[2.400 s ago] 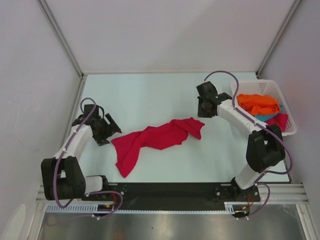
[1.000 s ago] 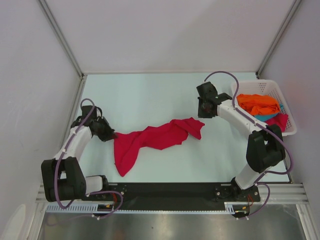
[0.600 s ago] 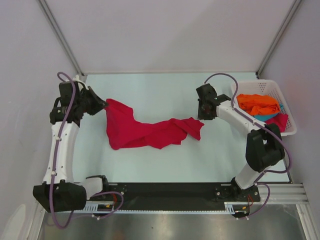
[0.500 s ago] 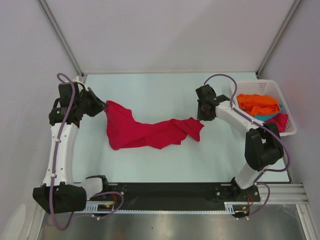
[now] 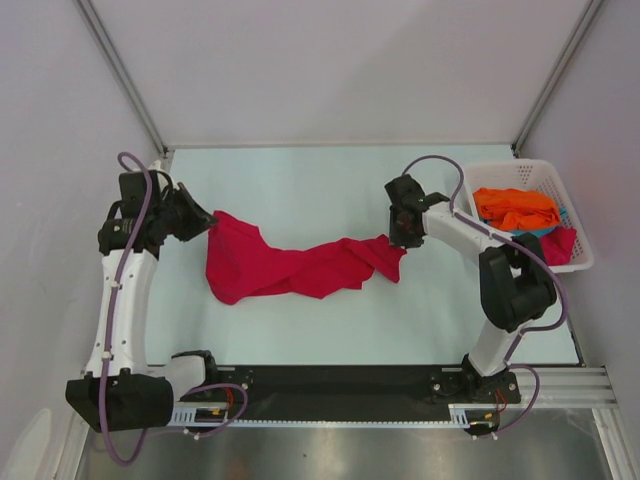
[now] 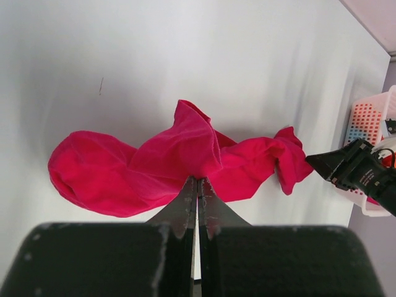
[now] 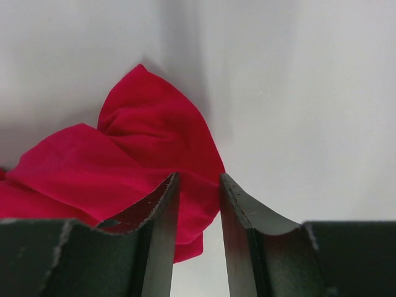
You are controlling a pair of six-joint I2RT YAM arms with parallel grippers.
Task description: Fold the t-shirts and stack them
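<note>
A crimson red t-shirt [image 5: 290, 268] lies crumpled in a long band across the table. My left gripper [image 5: 203, 222] is shut on its left end; in the left wrist view the closed tips [image 6: 198, 180] pinch a fold of the red cloth [image 6: 179, 148]. My right gripper [image 5: 397, 238] hangs over the shirt's right end, open. In the right wrist view the red cloth [image 7: 142, 142] lies under and between the spread fingers [image 7: 162, 204], not pinched. An orange t-shirt [image 5: 515, 208] is heaped in the basket, with a teal one [image 5: 540, 234] and some red cloth [image 5: 560, 244] beside it.
The white slatted basket [image 5: 575, 205] stands at the table's right edge, right of my right arm, and shows as basket [image 6: 371, 114] in the left wrist view. Grey walls close in the table at the left, back and right.
My left gripper shut on the shirt's left end and carried it up and toward the back left. My right gripper came down to the shirt's right end and its jaws widened.
</note>
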